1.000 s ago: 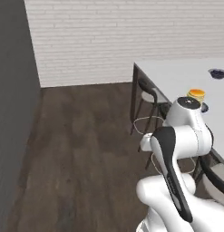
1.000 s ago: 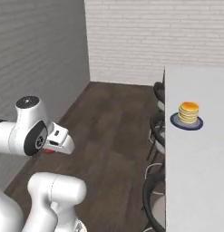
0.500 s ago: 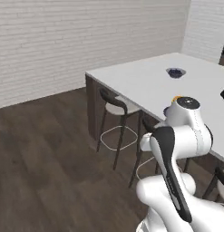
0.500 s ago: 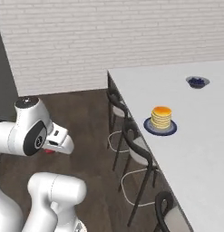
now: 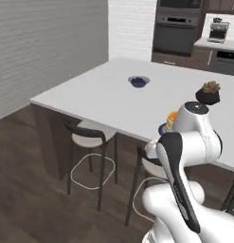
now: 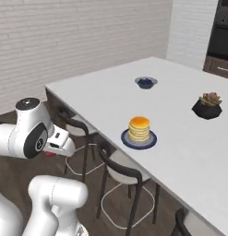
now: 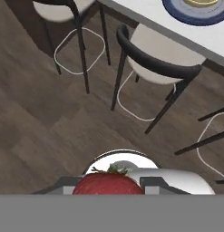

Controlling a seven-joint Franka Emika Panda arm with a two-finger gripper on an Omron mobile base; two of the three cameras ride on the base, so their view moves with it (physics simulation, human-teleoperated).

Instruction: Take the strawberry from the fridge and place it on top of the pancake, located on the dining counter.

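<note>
Jaws clamped on the strawberry (image 7: 109, 183), carried low off the tabletop (image 6: 180, 138) edge over the stools (image 7: 156, 54), with the pancake (image 6: 139, 128) up on that tabletop, ahead, so forward and across to reach it.

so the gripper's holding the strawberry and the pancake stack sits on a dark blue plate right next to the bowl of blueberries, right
Not quite. The gripper does hold the strawberry, and the pancake stack sits on its dark blue plate, but the right base view shows the bowl of blueberries well apart, farther along the counter.
</note>
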